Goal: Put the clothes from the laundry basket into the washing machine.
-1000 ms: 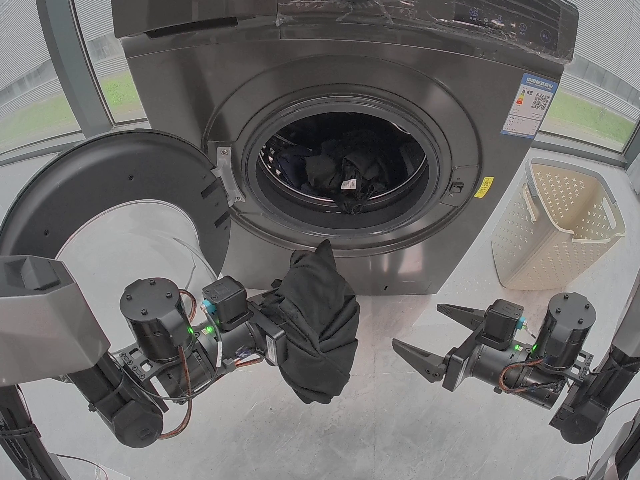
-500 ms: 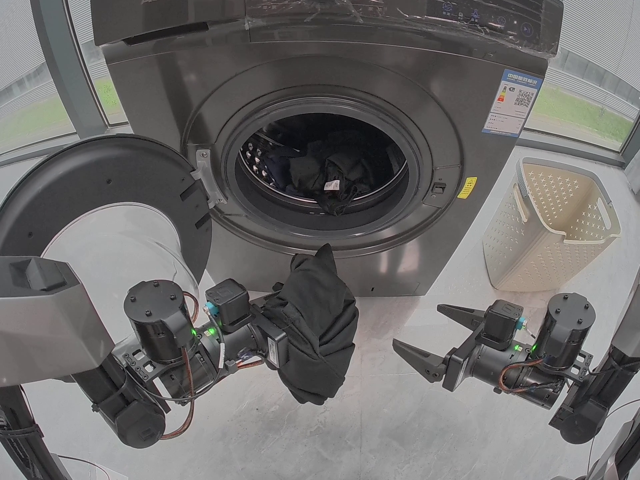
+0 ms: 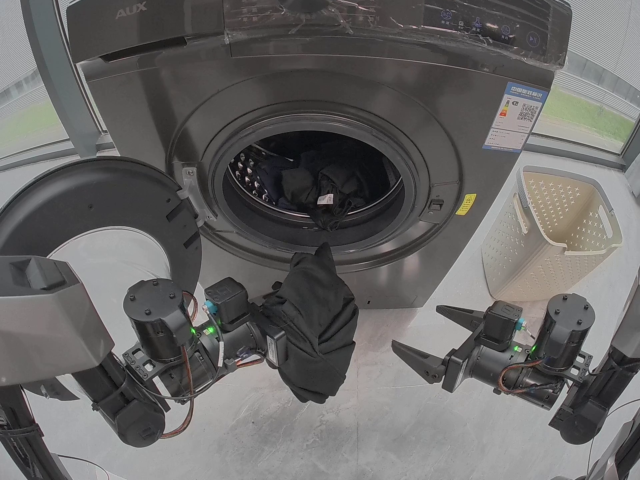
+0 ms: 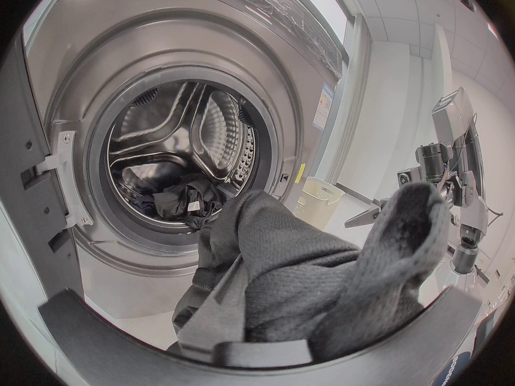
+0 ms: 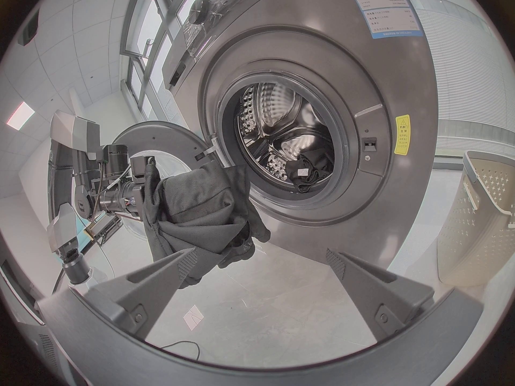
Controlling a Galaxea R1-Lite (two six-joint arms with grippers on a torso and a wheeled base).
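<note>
My left gripper (image 3: 283, 341) is shut on a dark garment (image 3: 319, 328) that drapes over it and hides its fingers, held low just in front of the washing machine (image 3: 320, 135). The same dark garment (image 4: 300, 280) sits below the round drum opening (image 4: 182, 154) in the left wrist view. Several dark clothes (image 3: 320, 188) lie in the drum (image 3: 310, 181). My right gripper (image 3: 430, 338) hangs open and empty over the floor to the right. The cream laundry basket (image 3: 553, 231) stands right of the machine, and no clothes are visible inside it.
The machine's round door (image 3: 100, 215) is swung open to the left, close to my left arm. Pale tiled floor (image 3: 373, 428) lies in front of the machine. Windows run behind the machine on both sides.
The head view has shifted closer to the machine, so the drum looks larger and lower. Both arms hold the same pose; the garment stays in the left gripper.
</note>
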